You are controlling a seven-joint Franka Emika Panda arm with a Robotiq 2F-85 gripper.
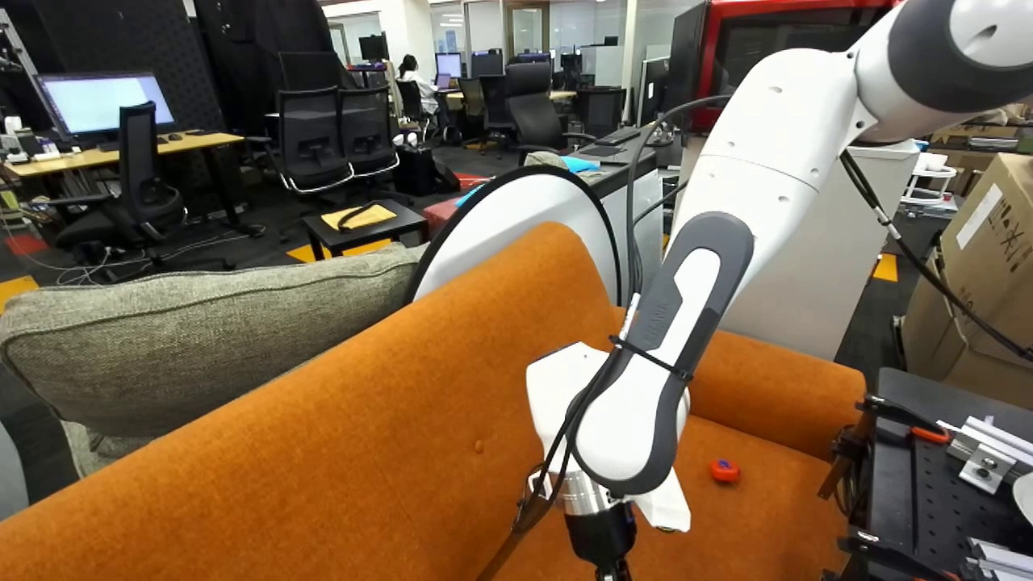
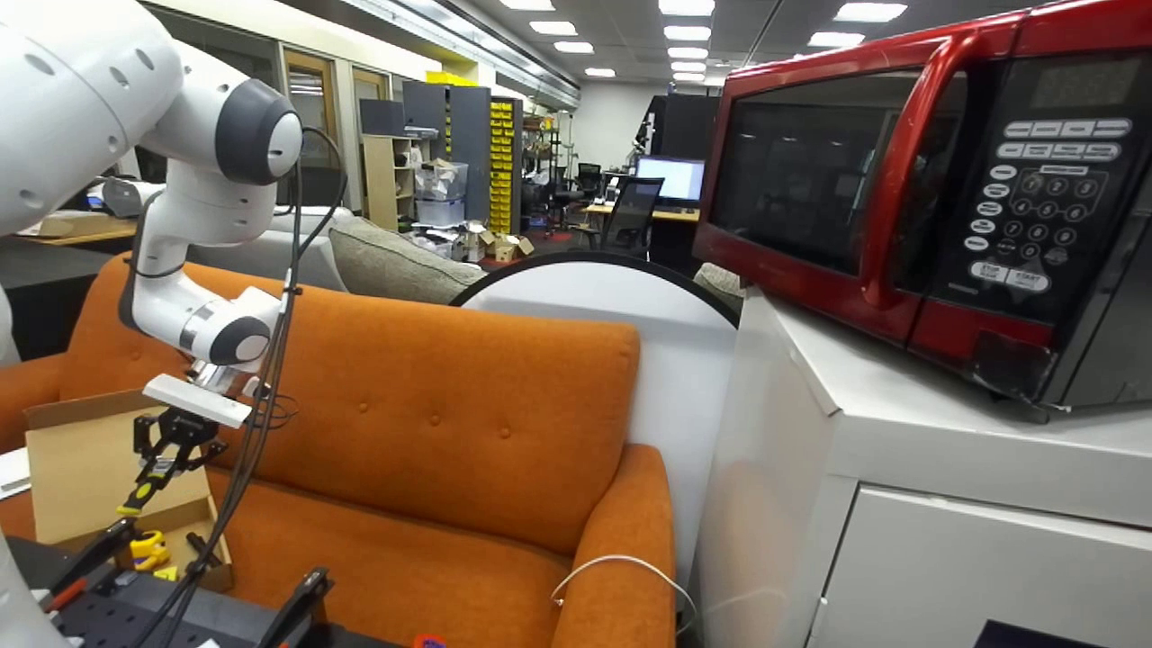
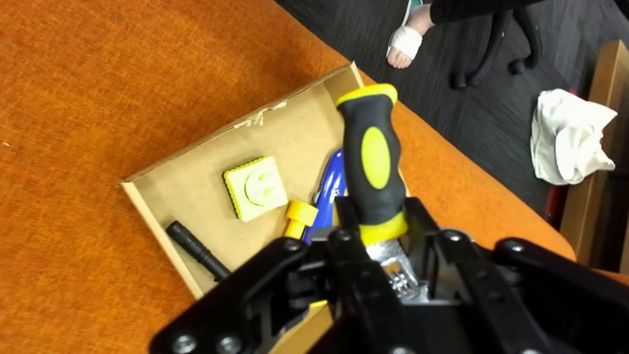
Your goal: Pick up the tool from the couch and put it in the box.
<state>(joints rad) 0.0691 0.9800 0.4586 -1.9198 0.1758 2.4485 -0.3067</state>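
The hand holds the tool, its long axis slanting downward, handle end lowest; the box seems to lie beneath it.

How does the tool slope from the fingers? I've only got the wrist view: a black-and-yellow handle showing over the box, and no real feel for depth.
Observer: In an exterior view, the tool slants downward, with its handle end lowest.

Operator: Understood. Is anything standing up by the box that I could catch on the way down?

Observer: Yes. At the edge of the box, an exterior view shows a wide cardboard flap standing raised.
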